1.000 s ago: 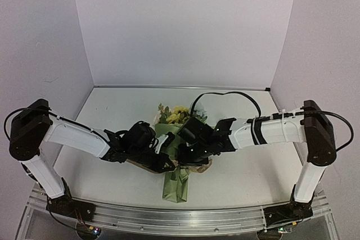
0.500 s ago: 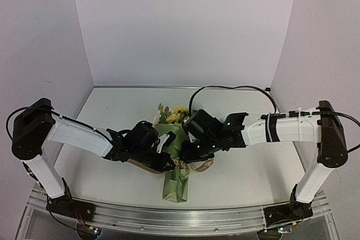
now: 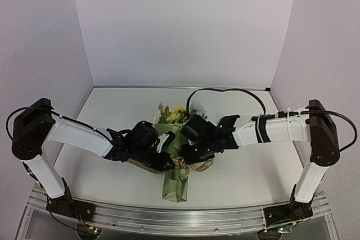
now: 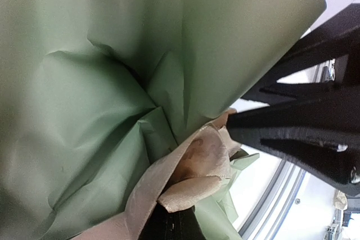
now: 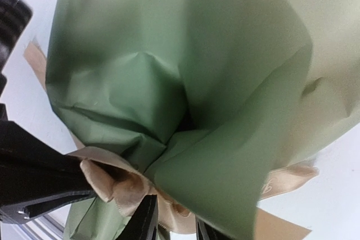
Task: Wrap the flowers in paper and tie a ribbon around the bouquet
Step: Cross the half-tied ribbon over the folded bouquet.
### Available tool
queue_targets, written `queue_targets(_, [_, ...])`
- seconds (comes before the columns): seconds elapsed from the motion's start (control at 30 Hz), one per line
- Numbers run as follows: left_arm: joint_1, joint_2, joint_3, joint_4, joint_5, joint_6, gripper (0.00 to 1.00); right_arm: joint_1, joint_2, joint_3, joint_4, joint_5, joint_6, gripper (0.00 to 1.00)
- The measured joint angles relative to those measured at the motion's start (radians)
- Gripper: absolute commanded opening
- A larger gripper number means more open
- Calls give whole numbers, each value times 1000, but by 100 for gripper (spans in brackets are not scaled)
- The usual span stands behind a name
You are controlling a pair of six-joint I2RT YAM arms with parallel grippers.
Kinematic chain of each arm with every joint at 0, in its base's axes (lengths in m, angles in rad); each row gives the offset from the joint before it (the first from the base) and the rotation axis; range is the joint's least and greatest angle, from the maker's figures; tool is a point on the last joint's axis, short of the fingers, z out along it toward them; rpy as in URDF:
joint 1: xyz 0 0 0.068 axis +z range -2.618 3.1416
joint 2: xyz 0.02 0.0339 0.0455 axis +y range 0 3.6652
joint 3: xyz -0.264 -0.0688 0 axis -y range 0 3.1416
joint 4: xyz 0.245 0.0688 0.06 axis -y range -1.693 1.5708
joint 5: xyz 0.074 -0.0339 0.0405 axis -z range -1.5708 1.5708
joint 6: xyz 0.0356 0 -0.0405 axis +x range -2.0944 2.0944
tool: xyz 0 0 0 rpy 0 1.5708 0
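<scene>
The bouquet lies mid-table: yellow and pale flowers (image 3: 178,113) stick out of the far end of a cone of olive-green paper (image 3: 176,184). The tan ribbon (image 3: 183,163) circles the cone's narrow waist. My left gripper (image 3: 167,160) is at the waist's left side, shut on a folded bit of ribbon (image 4: 202,161); the left gripper (image 4: 177,212) shows only a dark finger base. From the right, my right gripper (image 3: 189,155) meets the waist, and the right gripper (image 5: 174,224) has its fingers (image 5: 144,222) apart at the ribbon. Creased paper (image 5: 185,71) fills both wrist views.
The white table (image 3: 112,111) is boxed in by pale walls on three sides. A metal rail (image 3: 169,217) runs along the near edge. The right arm's black cable (image 3: 225,91) arches above the flowers. The left gripper's black fingers (image 5: 34,184) show at the right wrist view's left edge.
The right arm swung outward a little with its cable, then came back close to where it was. The left arm and the bouquet have stayed put.
</scene>
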Motion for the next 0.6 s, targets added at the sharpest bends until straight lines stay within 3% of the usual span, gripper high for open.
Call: queue_targets(0.6, [0,-1,0,0,0,0,0,0,35,15,-6,-9,-10,19])
